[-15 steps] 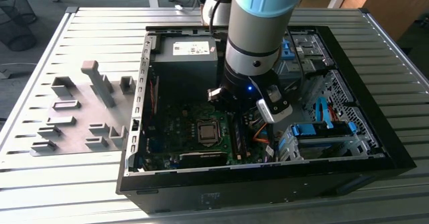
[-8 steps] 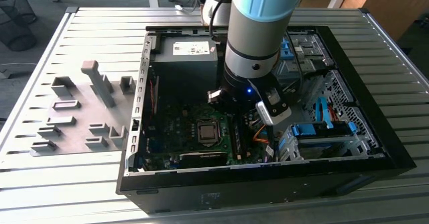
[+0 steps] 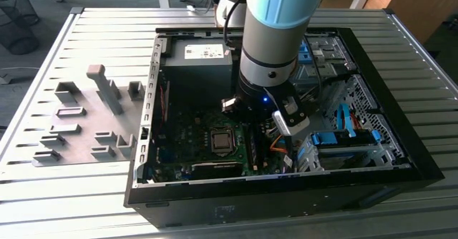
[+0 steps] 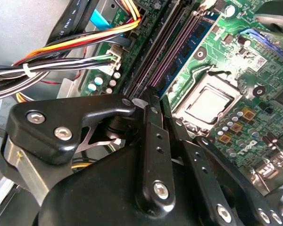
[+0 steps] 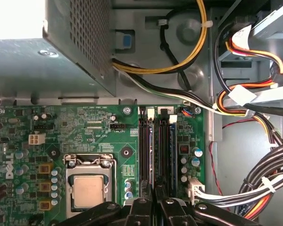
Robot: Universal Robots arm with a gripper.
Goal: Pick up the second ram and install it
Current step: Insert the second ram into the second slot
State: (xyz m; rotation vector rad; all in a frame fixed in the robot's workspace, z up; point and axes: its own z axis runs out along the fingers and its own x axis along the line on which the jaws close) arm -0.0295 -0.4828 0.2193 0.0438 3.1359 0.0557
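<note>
Grey and pale-blue arm segments descend almost vertically into the open computer case (image 3: pixel 400 166) on the slatted metal bench (image 3: pixel 72 196), the wrist hanging low over the motherboard (image 3: pixel 187 137) beside the processor socket (image 3: pixel 222 141). In the first wrist view the end effector (image 5: pixel 155 200) points straight down at the row of memory slots (image 5: pixel 144 150), its black fingers (image 5: pixel 140 209) drawn close together with only a thin gap between the tips. Within that gap the second ram (image 5: pixel 153 157), a thin blue-green strip seen edge-on, stands between the black slot rails; whether the fingertips actually press it cannot be told. In the second wrist view the same blue-green strip (image 4: pixel 191 44) runs along the dark slots (image 4: pixel 158 61), just beside the socket (image 4: pixel 210 101), with the finger linkage (image 4: pixel 153 141) directly above it. Bundled coloured cables (image 5: pixel 254 106) lie beside the board. Grey fixture blocks (image 3: pixel 86 121) sit on the bench at the exterior view's left, well apart from the arm.
</note>
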